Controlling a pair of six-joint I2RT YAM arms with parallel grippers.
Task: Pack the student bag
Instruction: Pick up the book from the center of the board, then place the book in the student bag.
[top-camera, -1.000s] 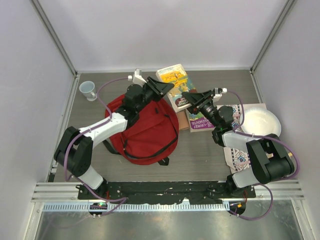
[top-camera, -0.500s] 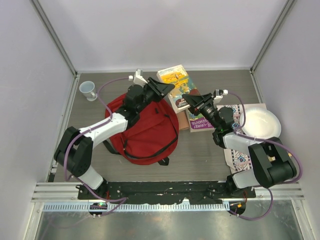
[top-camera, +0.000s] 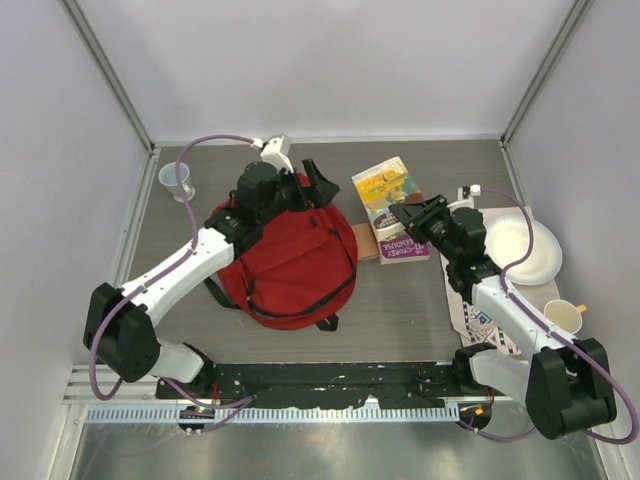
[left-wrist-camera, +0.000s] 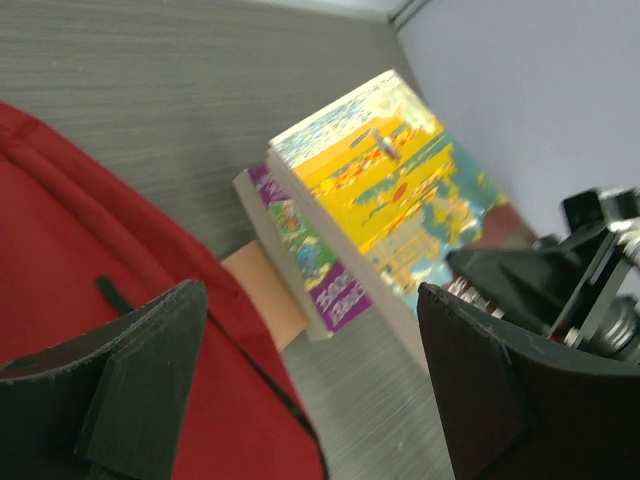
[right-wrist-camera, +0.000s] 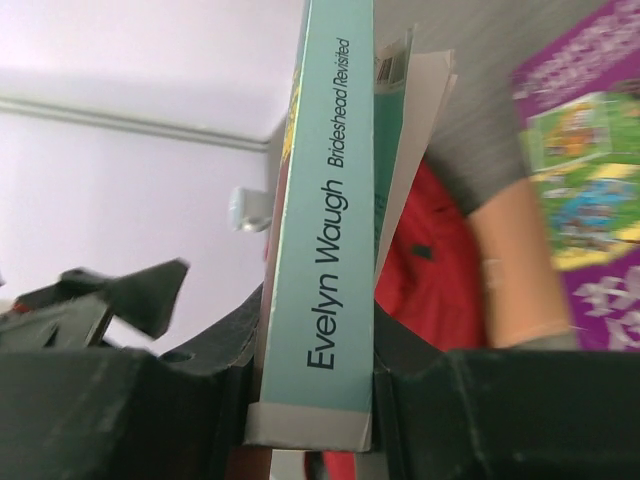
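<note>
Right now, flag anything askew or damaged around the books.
The paperback in the right gripper is clamped by one end only, and a cover or leaf splays away from the page block. It hangs tilted above the purple book. Nothing else stands out.

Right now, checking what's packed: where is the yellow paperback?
Top view, right of centre: the yellow paperback is clamped in the right tool, over the purple book, right of the student bag.
</note>
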